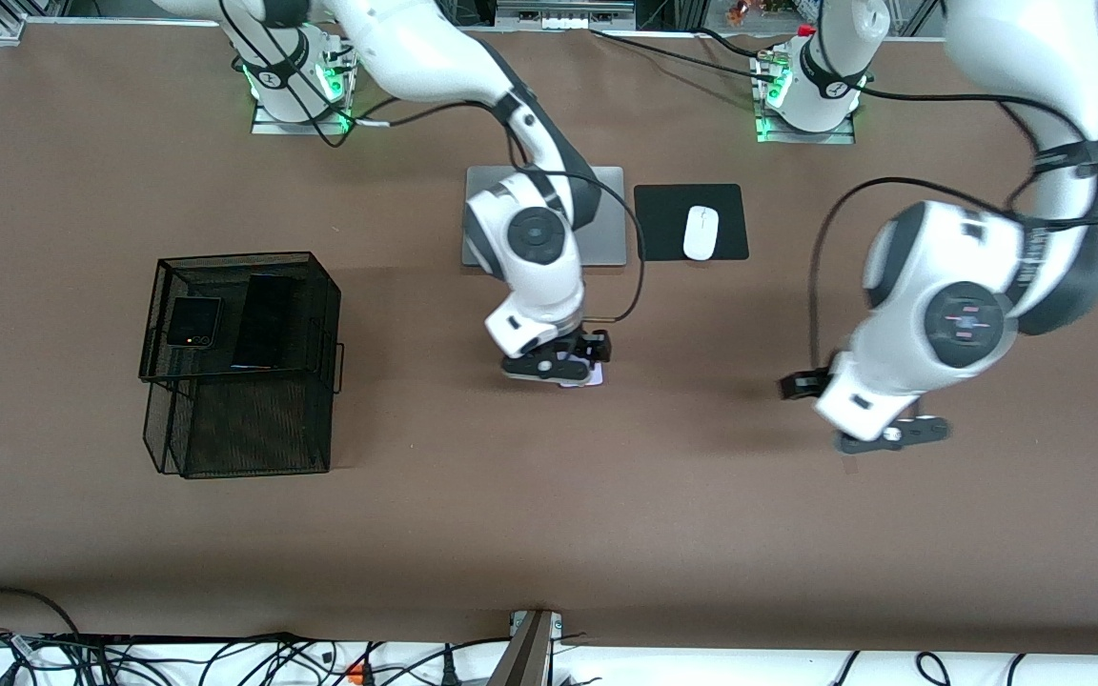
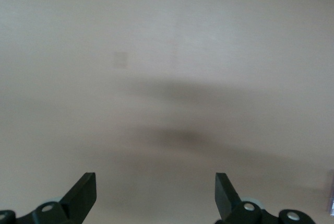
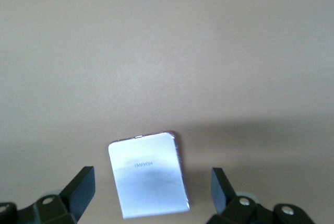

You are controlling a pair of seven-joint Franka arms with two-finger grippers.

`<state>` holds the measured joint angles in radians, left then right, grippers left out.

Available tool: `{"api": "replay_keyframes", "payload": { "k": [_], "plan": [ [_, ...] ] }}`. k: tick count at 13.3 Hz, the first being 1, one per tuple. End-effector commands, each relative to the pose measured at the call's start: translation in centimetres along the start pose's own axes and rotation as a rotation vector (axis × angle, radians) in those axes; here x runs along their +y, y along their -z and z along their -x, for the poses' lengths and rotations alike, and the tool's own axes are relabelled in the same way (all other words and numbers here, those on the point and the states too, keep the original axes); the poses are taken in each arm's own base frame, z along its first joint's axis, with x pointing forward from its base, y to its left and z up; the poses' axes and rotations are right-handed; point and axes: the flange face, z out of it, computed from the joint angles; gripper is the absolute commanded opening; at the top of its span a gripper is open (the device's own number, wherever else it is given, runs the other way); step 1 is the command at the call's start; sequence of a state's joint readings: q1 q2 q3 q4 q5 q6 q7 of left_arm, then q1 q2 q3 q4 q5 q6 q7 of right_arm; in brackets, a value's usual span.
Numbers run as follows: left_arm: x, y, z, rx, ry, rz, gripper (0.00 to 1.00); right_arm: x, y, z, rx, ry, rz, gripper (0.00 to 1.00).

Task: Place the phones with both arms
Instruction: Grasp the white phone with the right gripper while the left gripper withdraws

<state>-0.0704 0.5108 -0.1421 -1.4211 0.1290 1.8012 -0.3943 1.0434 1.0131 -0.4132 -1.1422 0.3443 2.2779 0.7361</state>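
I see the white phone (image 3: pixel 148 174) flat below my right tool's (image 3: pixel 151 190) wide fingers; left tool (image 2: pixel 155 192) wide, moving.

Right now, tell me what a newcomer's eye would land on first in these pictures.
The right end effector is above mid-table, fingers open over the white phone, which lies flat on the brown table. At the right arm's end stands a black mesh basket with two black phones on top. The left end effector hangs open over bare table at the left arm's end.
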Motion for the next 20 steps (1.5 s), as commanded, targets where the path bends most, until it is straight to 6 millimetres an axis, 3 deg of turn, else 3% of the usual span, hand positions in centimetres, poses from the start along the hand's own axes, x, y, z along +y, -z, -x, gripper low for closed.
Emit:
{"api": "replay_keyframes", "payload": {
  "k": [1, 3, 6, 9, 13, 16, 17, 18, 19, 20],
  "plan": [
    [-6.4, 0.8, 0.1, -0.017, -0.048, 0.026, 1.00, -1.1, -2.2, 0.6, 0.088, 0.072, 0.014, 0.98],
    [-9.4, 0.4, -0.4, -0.025, -0.051, 0.030, 1.00, -1.3, -3.4, 1.2, 0.126, 0.116, 0.026, 0.98],
    [-10.4, 0.0, -0.2, -0.038, -0.021, 0.025, 1.00, -1.7, -3.9, 2.0, 0.136, 0.168, 0.044, 0.98],
    [-14.1, 1.0, 0.6, -0.054, -0.057, -0.092, 1.00, -1.9, -4.2, 2.6, 0.124, 0.201, 0.043, 0.98],
    [-15.5, 1.3, 0.5, -0.055, -0.201, -0.099, 1.00, -1.8, -5.1, 3.5, 0.112, 0.232, 0.054, 0.98],
    [-17.7, 1.8, 0.0, -0.036, -0.164, 0.020, 1.00, -1.8, -5.9, 4.6, 0.112, 0.243, 0.052, 0.98],
    [-17.8, 2.1, -0.1, -0.022, -0.220, 0.052, 1.00, -1.8, -6.1, 4.8, 0.114, 0.242, 0.052, 0.94],
    [-18.2, 2.3, -0.1, -0.016, -0.240, 0.057, 1.00, -1.9, -6.1, 4.9, 0.116, 0.256, 0.053, 0.77],
    [-18.1, 2.3, -0.1, -0.014, -0.238, 0.060, 1.00, -1.9, -5.9, 4.7, 0.114, 0.247, 0.047, 0.34],
    [-18.1, 2.4, -0.1, -0.011, -0.232, 0.069, 1.00, -1.9, -5.5, 4.5, 0.114, 0.239, 0.042, 0.12]
  ]
}}
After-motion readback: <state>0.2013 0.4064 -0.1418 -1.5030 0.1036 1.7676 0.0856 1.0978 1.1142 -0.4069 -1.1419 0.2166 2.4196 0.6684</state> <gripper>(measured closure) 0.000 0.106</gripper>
